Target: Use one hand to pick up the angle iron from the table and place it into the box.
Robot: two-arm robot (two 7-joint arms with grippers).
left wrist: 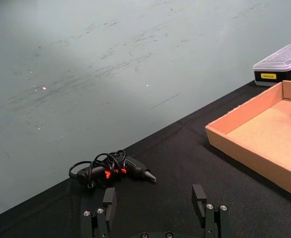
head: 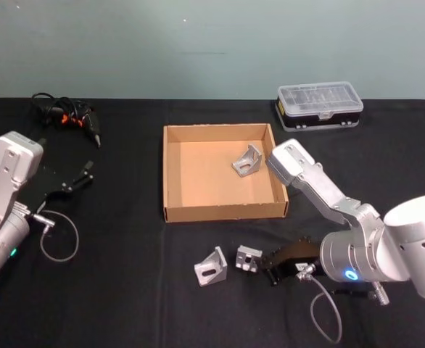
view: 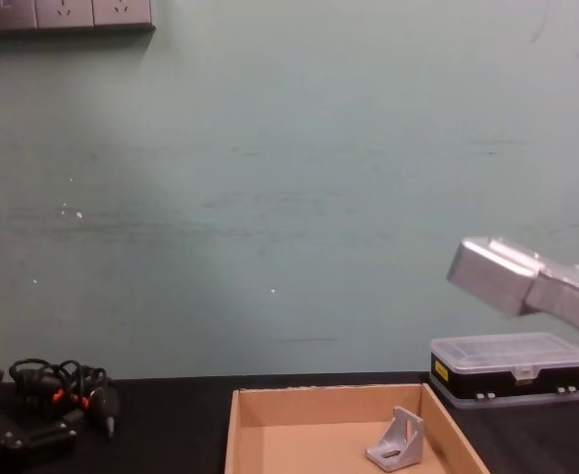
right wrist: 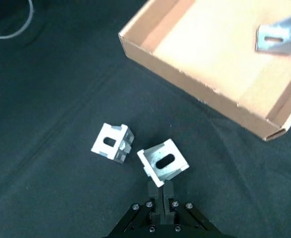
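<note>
Counting three angle irons in all: one inside the box (head: 220,212), two on the table (head: 125,290) in front of it.

- Boxed angle iron (head: 247,162): sits on the cardboard floor toward the far right corner, near the right wall, standing on one flange. The chest view shows it (view: 398,441) upright, with its slotted face visible.
- Pinched angle iron (head: 249,258): on the black tabletop just in front of the box's front wall, right of centre. The right gripper (head: 267,262) meets it from the robot's right. In the right wrist view the two fingers (right wrist: 161,187) are drawn almost together, nipping the bracket's near edge (right wrist: 164,161). The bracket appears to rest on the table; I cannot tell whether it is lifted.
- Free angle iron (head: 211,267): just left of the pinched one, close beside it but apart, with nothing touching it (right wrist: 113,144).

One box, tan, shallow and open-topped, at the table's centre. One black case with a clear lid (head: 319,105) is behind the box at the far right. One black corded tool (head: 67,116) with orange marks lies at the far left.

Left gripper (head: 82,177): parked low over the table's left side, well apart from the box, its two fingers spread wide with nothing between them (left wrist: 154,198). The right arm's blue ring (head: 350,274) glows.
</note>
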